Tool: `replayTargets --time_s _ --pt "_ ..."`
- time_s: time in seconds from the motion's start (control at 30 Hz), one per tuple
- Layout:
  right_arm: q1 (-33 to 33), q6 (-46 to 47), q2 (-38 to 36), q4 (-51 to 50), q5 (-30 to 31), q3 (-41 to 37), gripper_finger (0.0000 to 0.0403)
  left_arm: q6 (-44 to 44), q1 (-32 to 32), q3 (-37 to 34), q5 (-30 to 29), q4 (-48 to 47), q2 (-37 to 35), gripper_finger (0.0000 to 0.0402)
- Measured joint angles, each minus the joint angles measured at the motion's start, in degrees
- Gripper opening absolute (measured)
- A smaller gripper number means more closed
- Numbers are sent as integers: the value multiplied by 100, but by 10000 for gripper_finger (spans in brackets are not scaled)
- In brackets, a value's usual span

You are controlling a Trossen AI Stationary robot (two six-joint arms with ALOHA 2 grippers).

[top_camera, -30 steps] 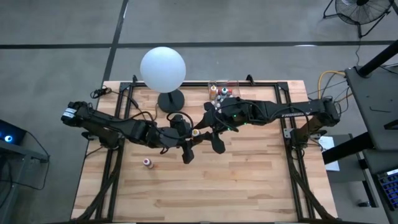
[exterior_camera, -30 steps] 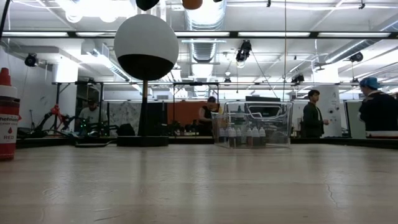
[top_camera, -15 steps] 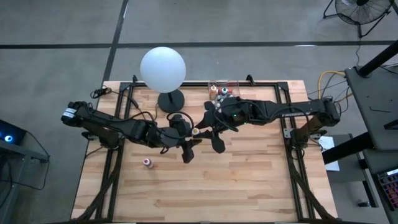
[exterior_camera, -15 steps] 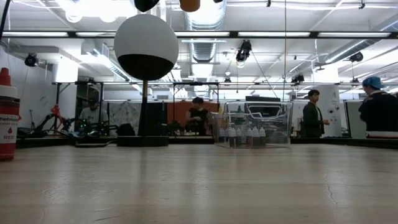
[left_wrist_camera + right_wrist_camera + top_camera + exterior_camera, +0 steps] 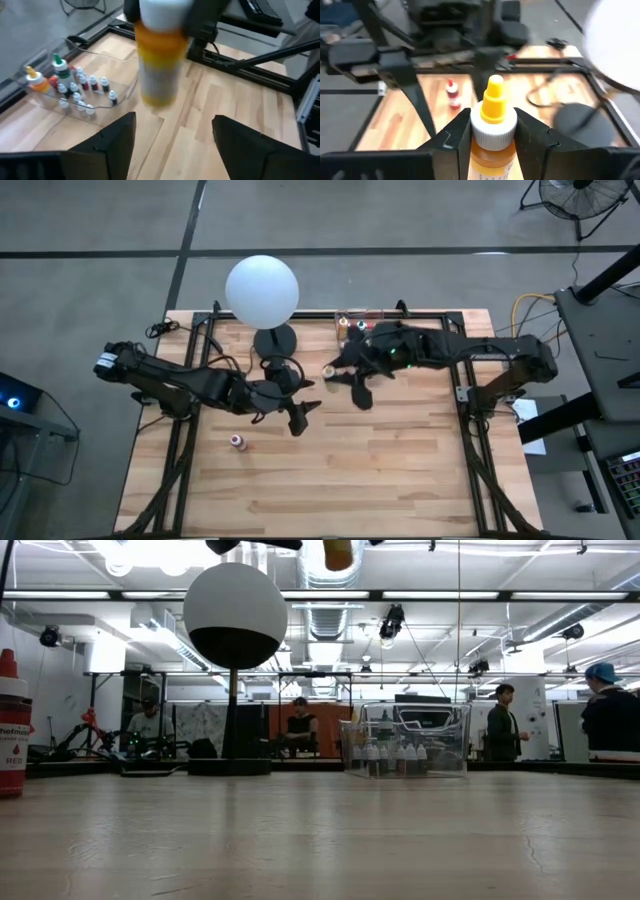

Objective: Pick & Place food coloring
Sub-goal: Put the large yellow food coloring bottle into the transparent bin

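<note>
1. Here, seen from above, two dark robot arms meet over the middle of a wooden table [image 5: 400, 460], the left arm reaching in from the left edge and the right arm from the right.
2. The right gripper [image 5: 492, 132] is clenched around a yellow-capped orange bottle [image 5: 492, 142] of food coloring, its two fingers pressing the white collar just under the cap. In the high view this bottle [image 5: 328, 369] shows as a small pale dot at the tip of the right arm, lifted clear of the table.
3. The left gripper [image 5: 172, 127] is released, its fingers spread wide with nothing between them; the held bottle [image 5: 160, 65] hangs just ahead of it, in the other arm's grip.
4. A clear plastic bin [image 5: 405, 745] stands at the far edge of the table, near the right arm, already holding a row of small dropper bottles.
5. One red bottle [image 5: 236, 442] stands alone on the table, near the left arm and well apart from the bin.
6. A white globe lamp [image 5: 262, 290] stands at the far edge, beside the bin.
7. The step in hand looks like carrying the orange bottle to the bin.
8. The next move calls for bringing the right gripper above the bin's open top, lowering it, then letting go without knocking over the bottles inside.
</note>
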Motion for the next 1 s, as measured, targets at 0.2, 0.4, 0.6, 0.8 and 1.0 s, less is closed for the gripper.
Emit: replayTargets --time_s 0.2,0.4,0.6,0.8,1.0 --pt "-467 -150 -493 -311 60 -50 107 -6 2 -2 -64 -41 -26 235" --pt "-1054 -293 -944 -301 73 -330 107 -96 0 -11 -64 -25 -26 235" --pt "-1571 -399 -1182 22 74 -968 107 -107 0 -11 -219 1 -26 235" --pt "-1919 -466 -1282 780 71 -1911 107 -120 0 -11 -351 18 -28 235" --pt "-2061 -523 -1346 1778 44 -2892 107 -215 0 -36 -359 20 -28 235"
